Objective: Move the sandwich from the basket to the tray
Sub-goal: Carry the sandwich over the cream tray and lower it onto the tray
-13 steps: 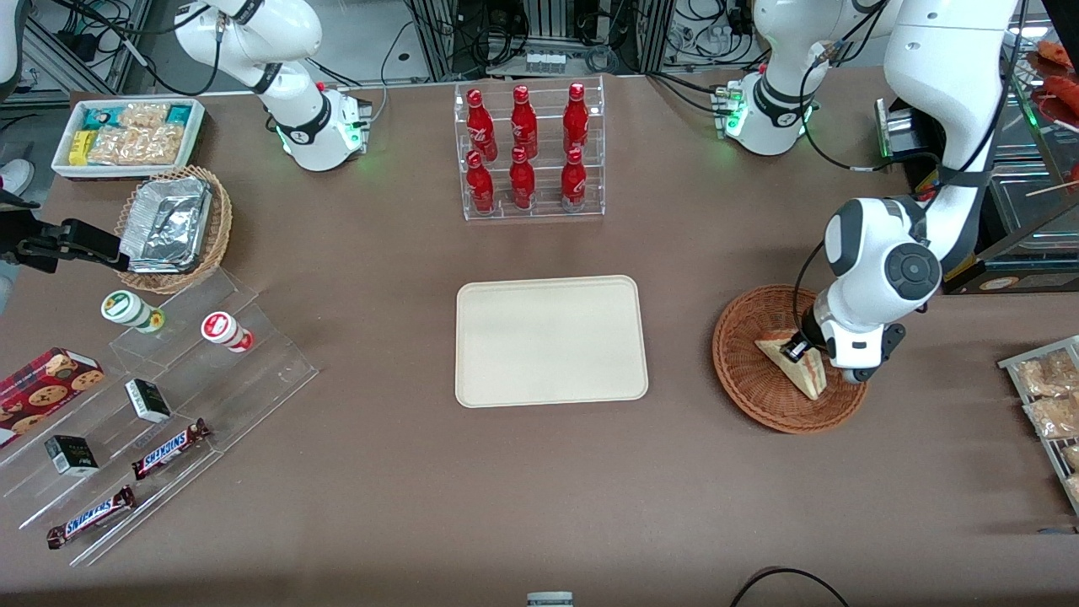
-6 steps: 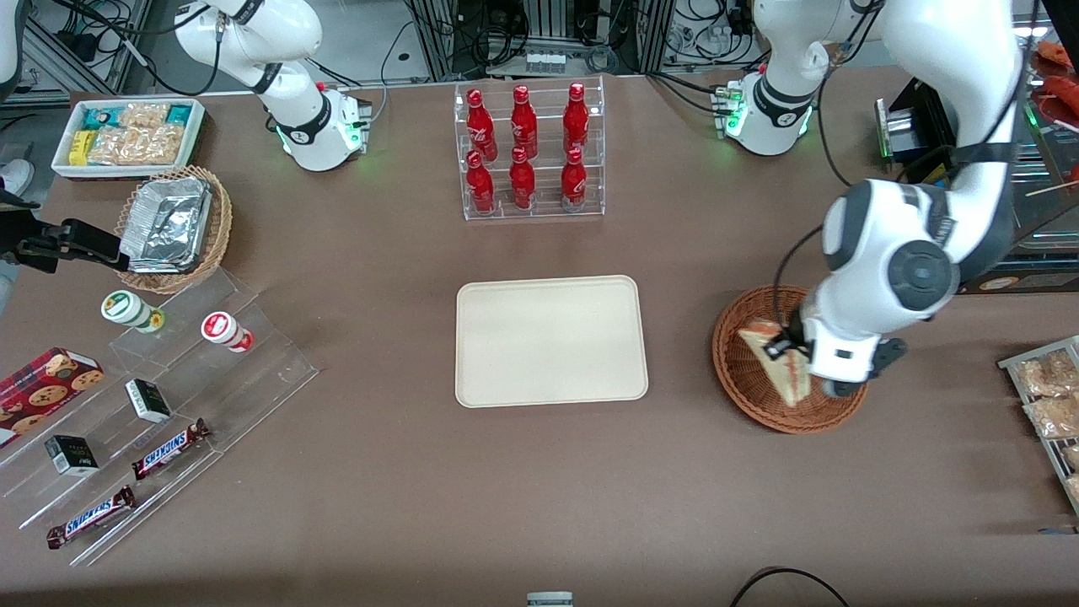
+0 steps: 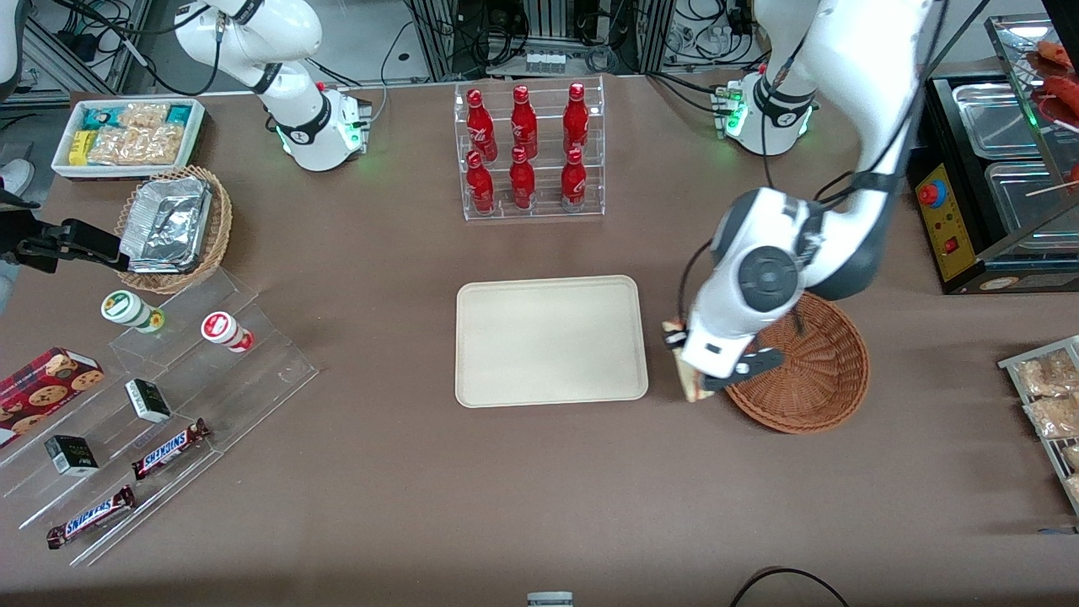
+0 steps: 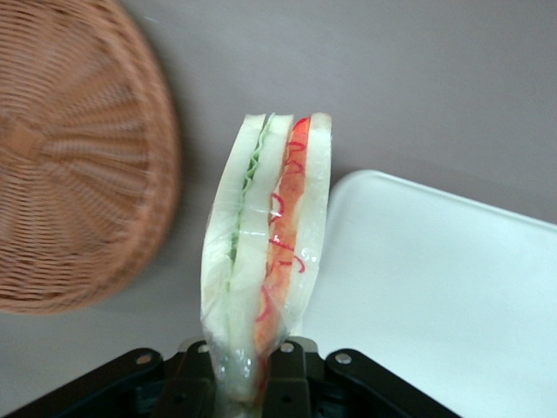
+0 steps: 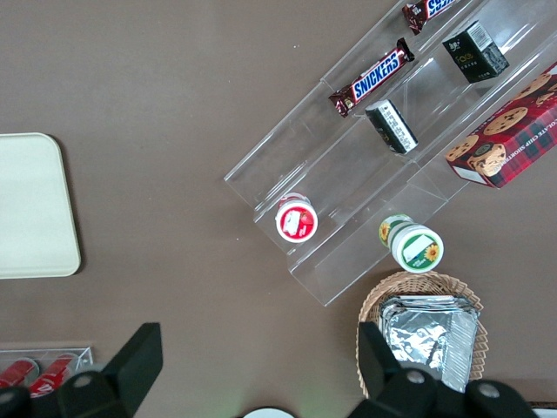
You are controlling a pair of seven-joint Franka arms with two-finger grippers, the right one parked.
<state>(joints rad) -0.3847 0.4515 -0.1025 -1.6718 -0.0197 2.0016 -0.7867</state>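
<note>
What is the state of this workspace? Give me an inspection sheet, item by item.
Surface: brown table.
Sandwich: clamped upright, in the air between basket and tray.
Basket: holds nothing.
Tray: bare.
Clutter: rack of red bottles, clear stand with chocolate bars, foil trays in a tan basket, snack box.
Gripper: shut on the sandwich, at the basket's rim nearest the tray.
Cables: one loop at the table's near edge.
Surroundings: steel pans at the table's back right corner.
</note>
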